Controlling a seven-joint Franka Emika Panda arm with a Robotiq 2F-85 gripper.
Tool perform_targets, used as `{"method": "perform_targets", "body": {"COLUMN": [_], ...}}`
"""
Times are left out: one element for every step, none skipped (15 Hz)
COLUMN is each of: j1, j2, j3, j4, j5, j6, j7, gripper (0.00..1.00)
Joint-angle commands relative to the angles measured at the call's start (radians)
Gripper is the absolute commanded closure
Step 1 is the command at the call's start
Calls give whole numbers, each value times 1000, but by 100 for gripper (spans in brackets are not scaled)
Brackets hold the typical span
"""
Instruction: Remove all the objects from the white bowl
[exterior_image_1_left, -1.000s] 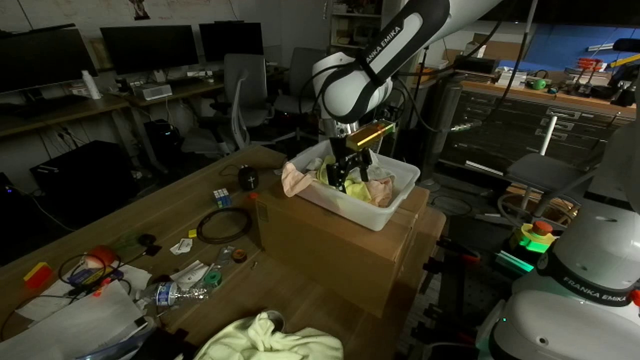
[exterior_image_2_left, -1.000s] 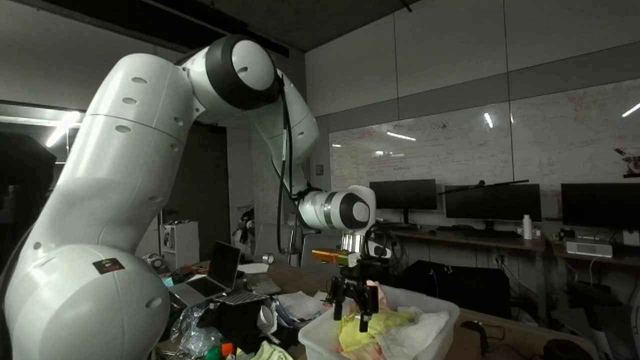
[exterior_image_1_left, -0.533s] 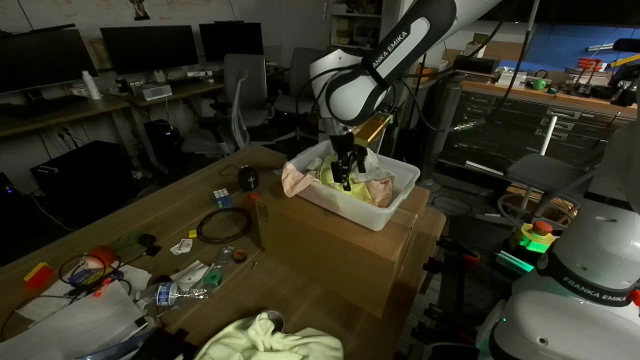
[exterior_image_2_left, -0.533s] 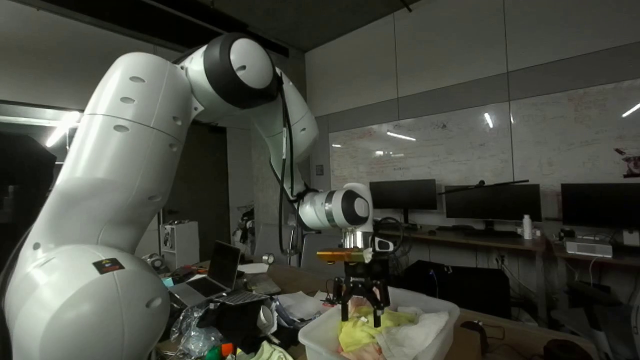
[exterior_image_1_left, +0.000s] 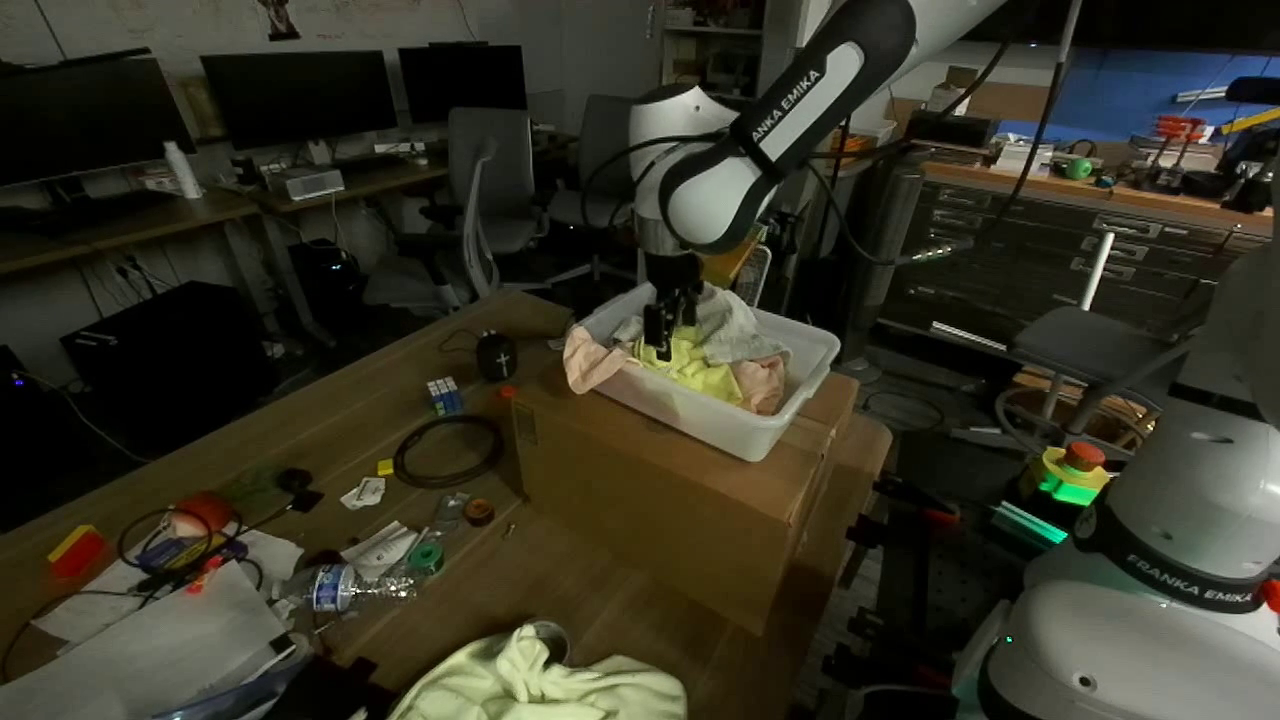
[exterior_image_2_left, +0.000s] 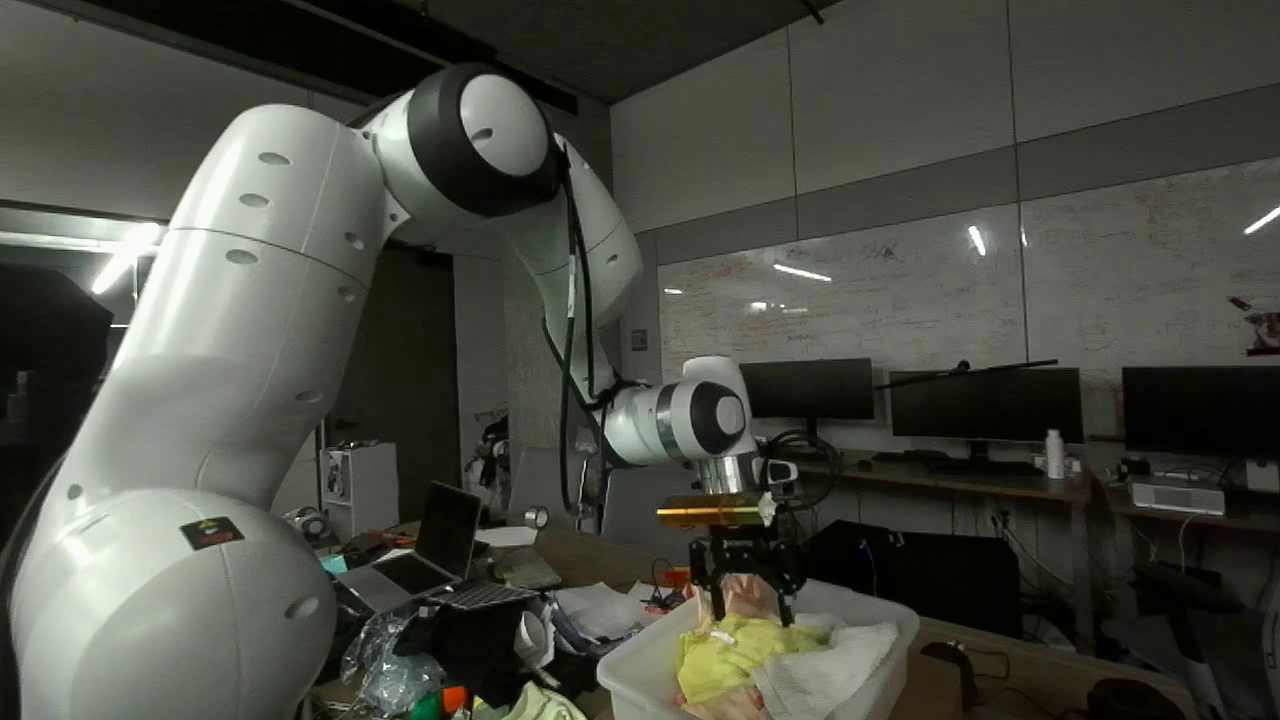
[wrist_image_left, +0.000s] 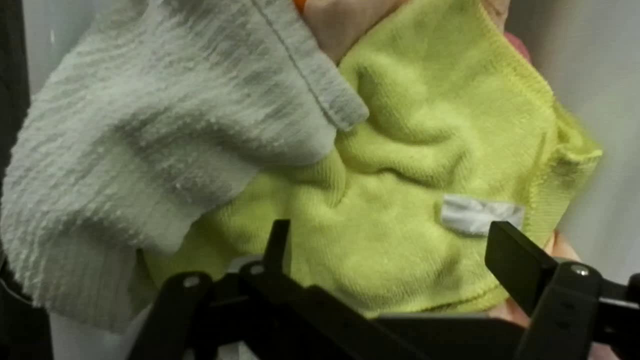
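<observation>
one creased yellow cloth (wrist_image_left: 400, 240) bears a white tag (wrist_image_left: 472, 213).

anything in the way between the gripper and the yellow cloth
In the wrist view, nothing visible stands between the gripper, jaws open, and the yellow cloth; the pale grey towel overlaps part of it and might drag along.

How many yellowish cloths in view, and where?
2 visible: a bright yellow cloth inside the white plastic bin, a pale yellow-green cloth on the wooden table. More may be hidden underneath.
</observation>
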Motion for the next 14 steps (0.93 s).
{"method": "perform_targets", "body": {"j1": [-24,-29,-37,-42,-46,-51,-57,-66,-71,-78,-82,-84,-85,-85], "j2": [7,16,25,39,61,82,103,128,154,178,196,215,232,242], "j3": [-15,-19,-19,-20,-22,-22,-19,-13,-10,-5,-1,1,2,0], "j4": [-1,5,10,14,22,32,43,53,64,77,83,93,105,113], "j5": [-18,-21,-13,-11,-8,-2,6,16,22,33,38,39,43,42], "j6": [107,123,139,148,153,152,147,146,143,142,143,147,146,143], "j7": [-80,-92,-112,-125,-133,-138,-149,-169,-174,-185,-194,-202,-203,-202], "gripper": [0,0,0,0,0,0,0,0,0,0,0,0,0,0]}}
